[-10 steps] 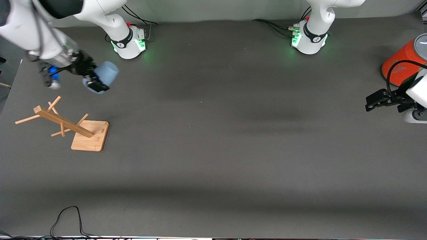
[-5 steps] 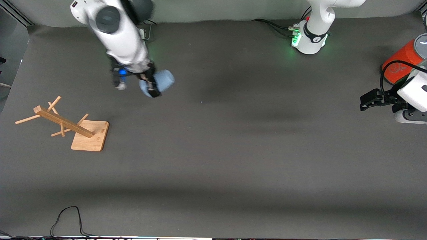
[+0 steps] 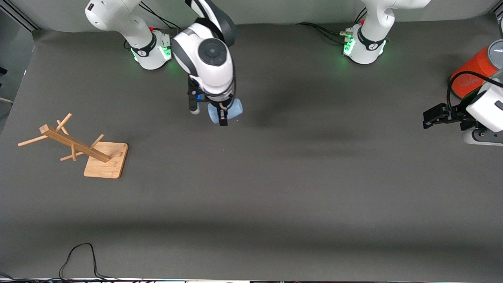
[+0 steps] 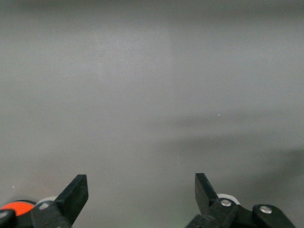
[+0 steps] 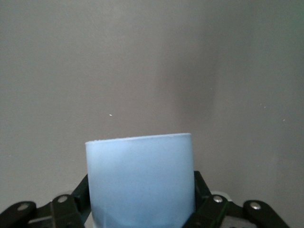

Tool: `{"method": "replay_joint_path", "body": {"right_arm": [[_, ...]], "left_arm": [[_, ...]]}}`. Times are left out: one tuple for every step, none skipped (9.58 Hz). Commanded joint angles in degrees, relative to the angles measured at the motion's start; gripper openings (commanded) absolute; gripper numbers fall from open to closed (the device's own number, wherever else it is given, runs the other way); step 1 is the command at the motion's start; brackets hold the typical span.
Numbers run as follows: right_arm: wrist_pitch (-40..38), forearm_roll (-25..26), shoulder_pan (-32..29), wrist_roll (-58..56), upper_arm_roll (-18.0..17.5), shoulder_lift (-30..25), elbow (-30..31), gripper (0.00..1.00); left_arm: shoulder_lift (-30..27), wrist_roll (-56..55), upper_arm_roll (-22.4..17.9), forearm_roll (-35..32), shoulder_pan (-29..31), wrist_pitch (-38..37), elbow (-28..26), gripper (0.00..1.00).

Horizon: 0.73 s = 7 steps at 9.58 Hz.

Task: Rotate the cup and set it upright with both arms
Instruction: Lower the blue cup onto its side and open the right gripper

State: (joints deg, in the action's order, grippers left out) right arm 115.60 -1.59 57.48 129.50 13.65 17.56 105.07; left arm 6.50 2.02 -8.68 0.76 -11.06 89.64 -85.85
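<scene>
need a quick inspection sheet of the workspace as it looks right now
surface: dark grey mat, bare in the middle
job's things: light-blue cup held in the air over the mat, near the right arm's base
clutter: wooden peg rack toward the right arm's end; orange canister toward the left arm's end
grippers: right gripper shut on the cup; left gripper open, empty, waiting beside the canister
cables: black loop at the mat edge nearest the front camera; leads at both bases
surroundings: floor and some objects past the mat's left edge, frame rails at the top corners
</scene>
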Motion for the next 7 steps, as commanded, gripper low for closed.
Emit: {"method": "replay_joint_path", "body": {"right_arm": [[1.47,-0.87,2.28,3.65,0.85,5.36,-2.67,0.62],[1.91,-0.78,2.9,4.7,0.85,7.12,-2.94,0.62],[2.87,-0.61,3.17,5.32,0.85,8.7,-3.29,0.62],[3.23,-0.61,3.43,6.37,0.85,10.37,-4.07,0.62],[3.4,-0.61,3.61,7.51,0.85,13.0,-5.91,0.62],[3.58,-0.43,4.04,8.39,0.85,15.29,-7.14,0.62],[4.19,-0.52,4.05,8.66,0.85,17.14,-8.11,0.62]], "left_arm": [[-0.34,-0.44,-0.29,0.47,-0.54,-0.08,-0.37,1.0],[-0.26,-0.35,-0.29,0.47,-0.55,-0.17,-0.46,1.0],[-0.34,-0.35,-0.29,0.47,-0.55,-0.25,-0.46,1.0],[-0.34,-0.35,-0.29,0.47,-0.55,-0.43,-0.46,1.0],[-0.34,-0.44,-0.29,0.47,-0.55,-0.52,-0.46,1.0],[-0.34,-0.44,-0.29,0.47,-0.37,-0.17,-0.72,1.0],[-0.34,-0.44,-0.29,0.47,-0.28,-0.08,-0.73,1.0]]}}
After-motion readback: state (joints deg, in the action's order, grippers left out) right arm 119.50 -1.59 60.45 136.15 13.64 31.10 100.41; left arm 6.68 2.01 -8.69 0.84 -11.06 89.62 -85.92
